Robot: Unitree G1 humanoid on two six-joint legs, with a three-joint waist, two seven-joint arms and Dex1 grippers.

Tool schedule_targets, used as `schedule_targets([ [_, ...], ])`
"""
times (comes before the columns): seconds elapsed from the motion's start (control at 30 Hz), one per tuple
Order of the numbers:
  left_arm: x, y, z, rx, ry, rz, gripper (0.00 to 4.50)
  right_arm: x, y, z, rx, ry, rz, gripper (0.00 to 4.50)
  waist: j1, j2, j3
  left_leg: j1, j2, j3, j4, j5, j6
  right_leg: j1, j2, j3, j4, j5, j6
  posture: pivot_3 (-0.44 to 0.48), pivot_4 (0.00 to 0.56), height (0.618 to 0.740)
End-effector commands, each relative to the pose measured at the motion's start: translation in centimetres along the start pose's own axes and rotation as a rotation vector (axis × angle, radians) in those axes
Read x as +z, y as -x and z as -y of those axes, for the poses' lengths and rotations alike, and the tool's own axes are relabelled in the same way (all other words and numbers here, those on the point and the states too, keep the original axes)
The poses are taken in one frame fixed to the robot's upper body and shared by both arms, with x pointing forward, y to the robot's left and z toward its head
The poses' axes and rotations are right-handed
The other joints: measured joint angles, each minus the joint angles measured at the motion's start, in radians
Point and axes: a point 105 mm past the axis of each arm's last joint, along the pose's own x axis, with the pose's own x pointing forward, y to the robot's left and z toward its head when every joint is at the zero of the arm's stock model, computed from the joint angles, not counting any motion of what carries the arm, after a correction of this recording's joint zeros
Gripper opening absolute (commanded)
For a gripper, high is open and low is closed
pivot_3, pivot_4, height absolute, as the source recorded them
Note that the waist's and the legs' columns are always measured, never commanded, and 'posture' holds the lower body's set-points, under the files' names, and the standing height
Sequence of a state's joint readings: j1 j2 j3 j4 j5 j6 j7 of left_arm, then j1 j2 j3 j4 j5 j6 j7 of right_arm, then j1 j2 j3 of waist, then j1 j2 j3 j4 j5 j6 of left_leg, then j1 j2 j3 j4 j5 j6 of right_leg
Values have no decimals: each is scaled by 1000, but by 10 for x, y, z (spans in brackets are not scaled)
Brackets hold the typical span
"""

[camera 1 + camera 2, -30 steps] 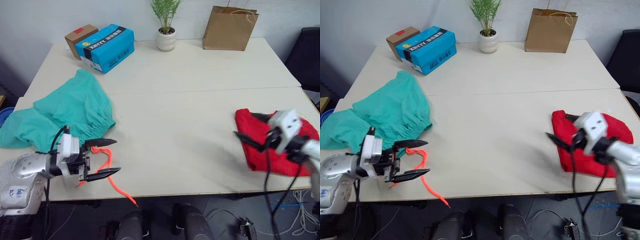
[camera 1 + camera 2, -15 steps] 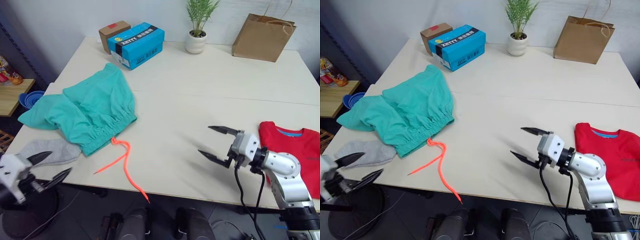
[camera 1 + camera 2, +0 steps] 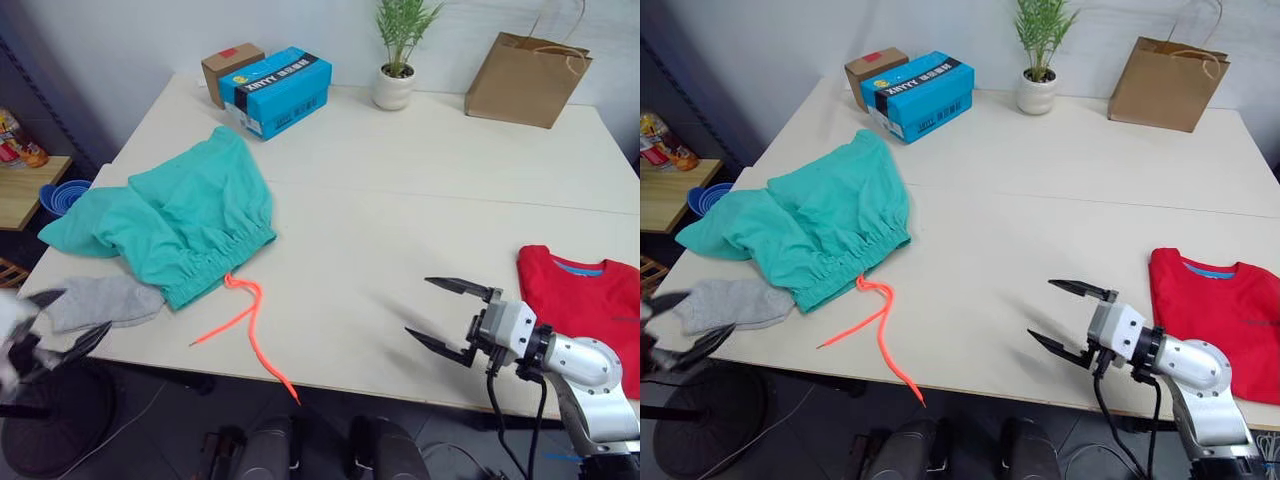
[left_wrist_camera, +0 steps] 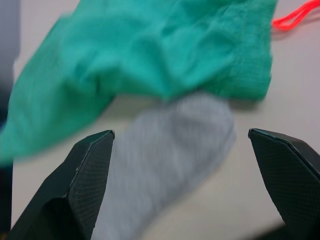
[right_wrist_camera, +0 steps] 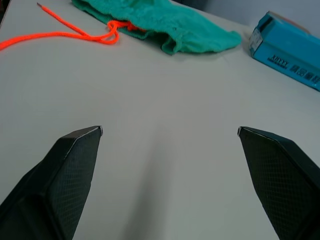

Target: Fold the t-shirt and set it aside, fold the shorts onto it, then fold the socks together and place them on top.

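The red t-shirt (image 3: pixel 590 302) lies folded at the table's right front edge, its blue neck label showing. The teal shorts (image 3: pixel 170 220) lie crumpled at the left, their orange drawstring (image 3: pixel 250 330) trailing toward the front edge. A grey sock (image 3: pixel 105 300) lies at the front left corner, partly tucked under the shorts (image 4: pixel 165 45). My left gripper (image 3: pixel 55 325) hovers open just off that corner, its fingers either side of the sock (image 4: pixel 165 155). My right gripper (image 3: pixel 450 318) is open and empty over bare table left of the t-shirt.
At the back stand a blue box (image 3: pixel 275 90), a brown carton (image 3: pixel 228 68), a potted plant (image 3: pixel 397 60) and a paper bag (image 3: pixel 525 65). A low wooden shelf (image 3: pixel 25 185) with a blue bowl (image 3: pixel 60 195) stands left of the table (image 3: pixel 420 170).
The left gripper has moved closer to the sock at the table corner. The right gripper has dropped slightly toward the front edge, still open.
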State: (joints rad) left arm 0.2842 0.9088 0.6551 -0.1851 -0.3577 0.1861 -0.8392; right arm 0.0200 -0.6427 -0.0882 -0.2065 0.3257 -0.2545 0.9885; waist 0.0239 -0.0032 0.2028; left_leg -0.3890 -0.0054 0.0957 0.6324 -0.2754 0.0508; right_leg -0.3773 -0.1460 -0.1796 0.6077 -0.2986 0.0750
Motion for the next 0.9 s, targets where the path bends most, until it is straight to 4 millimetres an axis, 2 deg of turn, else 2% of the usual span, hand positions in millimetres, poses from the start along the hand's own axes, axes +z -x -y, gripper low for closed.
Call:
schedule_targets([
  [0.03, 2, -29, 9, -132, -105, -63, 4500, 10, -6, 2, -14, -1, 34, 4436, -2, 0, 0, 1, 0, 2, -1, 0, 0, -1, 0, 1, 0, 1, 1, 0, 150, 740],
  [0.13, -3, -46, 9, -224, -168, -120, 4500, 11, -6, 1, -8, -10, 22, 4436, -6, 0, 0, 0, 0, 7, -3, 0, -7, -6, 1, 2, 4, 0, 1, 0, 150, 740],
  [0.23, -1, -61, 10, -293, -150, -135, 4500, 9, -3, -2, -4, -15, -7, 4436, -3, 0, 0, -1, 2, 9, -3, 1, -4, -7, 5, 2, 7, -1, 1, 0, 150, 740],
  [0.33, 2, -72, 14, -351, -140, -146, 3902, 10, -2, -1, -32, -22, -19, 4500, -4, 0, 0, -2, 2, 11, -2, 1, -3, -7, 6, 3, 5, -1, 2, 0, 150, 740],
  [0.5, 6, -87, 24, -419, -117, -121, 2277, 5, 1, -6, -48, -31, -65, 4500, -1, -1, 0, -1, 2, 13, 0, 0, -1, -7, 6, 7, 5, 0, 3, 0, 150, 740],
  [0.57, 8, -94, 29, -452, -113, -109, 1643, 3, 5, -10, -47, -33, -85, 4500, 0, -1, 0, 0, 2, 13, 0, -2, -6, -7, 5, 8, 4, 0, 3, 0, 150, 740],
  [0.67, 24, -109, 28, -452, -103, -25, 648, 1, 12, -9, -76, -38, -107, 4500, 4, -1, 0, 0, 2, 13, 1, -1, -7, -8, 5, 10, 6, 0, 3, 0, 150, 740],
  [0.73, 41, -119, 26, -448, -103, 53, 59, 1, 15, -8, -80, -36, -115, 4500, 5, -2, 0, 0, 2, 13, 4, 0, -7, -8, 5, 11, 10, 0, 3, 0, 150, 740],
  [0.9, 93, -141, 44, -583, -110, 236, 23, -2, 24, -9, -89, -36, -147, 4500, 5, -3, 1, -1, 2, 13, 13, -1, -6, -8, 4, 13, 15, 0, 3, 0, 150, 740],
])
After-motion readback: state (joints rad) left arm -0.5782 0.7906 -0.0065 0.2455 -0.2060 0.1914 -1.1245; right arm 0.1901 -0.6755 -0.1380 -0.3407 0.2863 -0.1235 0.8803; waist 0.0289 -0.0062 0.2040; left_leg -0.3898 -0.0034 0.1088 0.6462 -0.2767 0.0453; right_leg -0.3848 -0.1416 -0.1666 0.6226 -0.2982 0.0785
